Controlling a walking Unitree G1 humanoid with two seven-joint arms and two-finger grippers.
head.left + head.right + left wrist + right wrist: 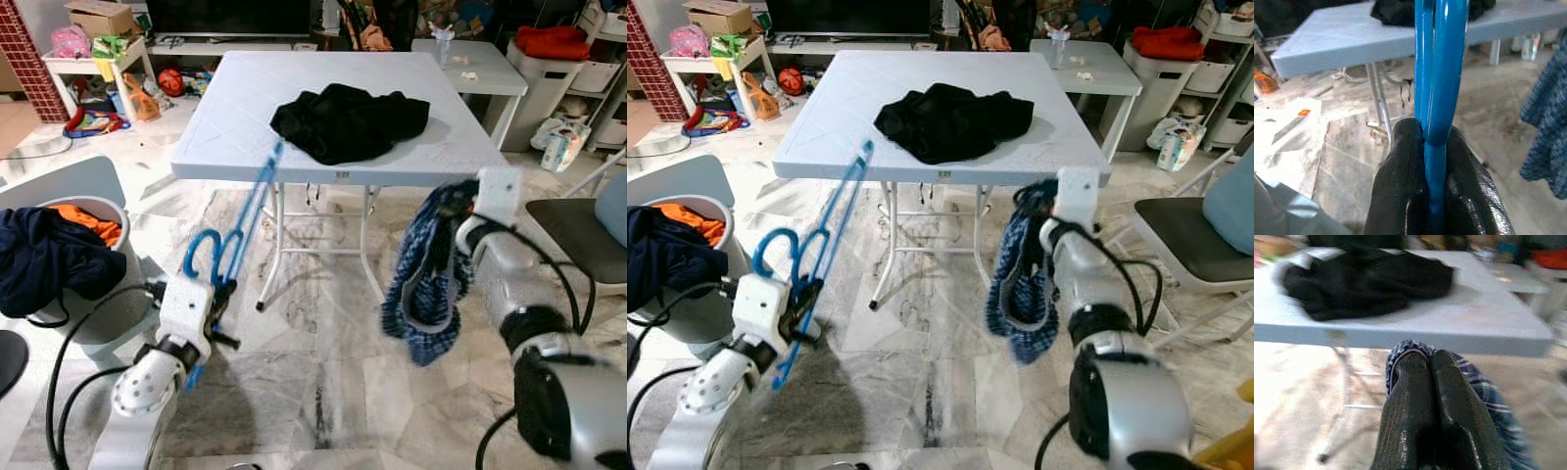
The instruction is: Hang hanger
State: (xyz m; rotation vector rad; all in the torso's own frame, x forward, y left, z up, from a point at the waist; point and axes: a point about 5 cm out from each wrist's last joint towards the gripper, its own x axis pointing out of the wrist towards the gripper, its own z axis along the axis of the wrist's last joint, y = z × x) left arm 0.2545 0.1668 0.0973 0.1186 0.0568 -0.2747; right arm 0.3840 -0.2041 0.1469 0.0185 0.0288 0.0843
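While we look down at the marble floor (pixel 323 382) from the head cameras, our left gripper (pixel 220 294) sits in the lower left of the frame, its two black fingers (pixel 1400 196) clenched on the blue hanger (pixel 240 230). That hanger rises from the grip up and to the right, its far end blurred and overlapping the front edge of the white folding table (pixel 235 117), while its hook curls just left of the gripper. From the left wrist camera we see the blue plastic pinched tight between the pads, running straight up toward the table's edge.

At the right of centre, our right gripper (pixel 1043 201) is held up in front of the table's front right corner, a little higher than the tabletop. Its fingers (pixel 1425 396) are pressed together on a blue striped garment (pixel 426 279), which hangs down from the grip in a loose loop above the floor.

On the tabletop in the upper middle lies a crumpled black garment (pixel 348 119). At the left edge stands a grey laundry bin (pixel 93 196) with dark blue and orange clothes spilling over its rim. A grey chair (pixel 578 230) shows at the right edge.
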